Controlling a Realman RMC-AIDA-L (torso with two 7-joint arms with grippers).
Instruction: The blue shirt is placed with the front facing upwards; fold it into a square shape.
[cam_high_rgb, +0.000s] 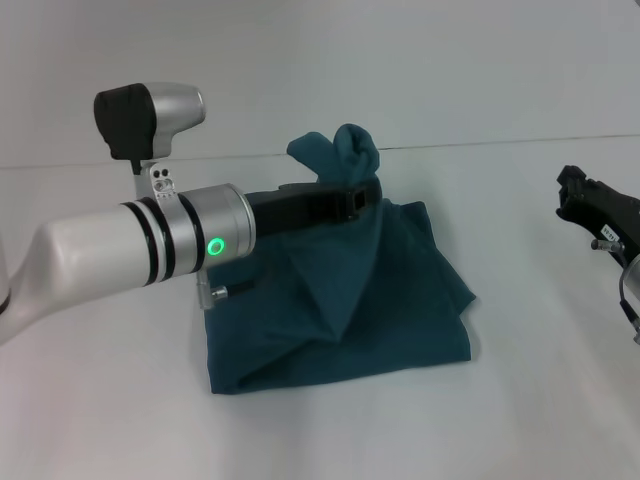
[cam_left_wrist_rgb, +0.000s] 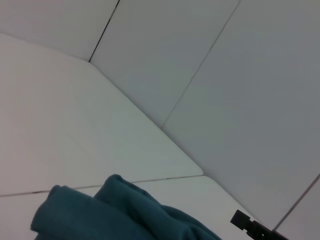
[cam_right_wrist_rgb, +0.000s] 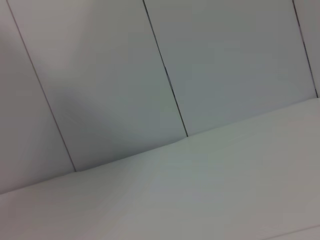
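Mid-fold, fabric in the air

Left tool (cam_high_rgb: 362, 197), mid-frame, is clamped on the dark teal-blue cotton shirt (cam_high_rgb: 380, 300), lifting a bunched corner off the white worktop (cam_high_rgb: 100, 400) to fold over; right tool (cam_high_rgb: 572, 190) waits far right, its fingers shut.

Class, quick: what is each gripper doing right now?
Left gripper: shut on the shirt, lifting a bunched fold.
Right gripper: off to the side, holding nothing; shut.

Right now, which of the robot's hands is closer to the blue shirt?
The left. Its left hand is pinching a raised bunch of the blue shirt and lifting it; the right hand hangs off to the shirt's right, not touching.
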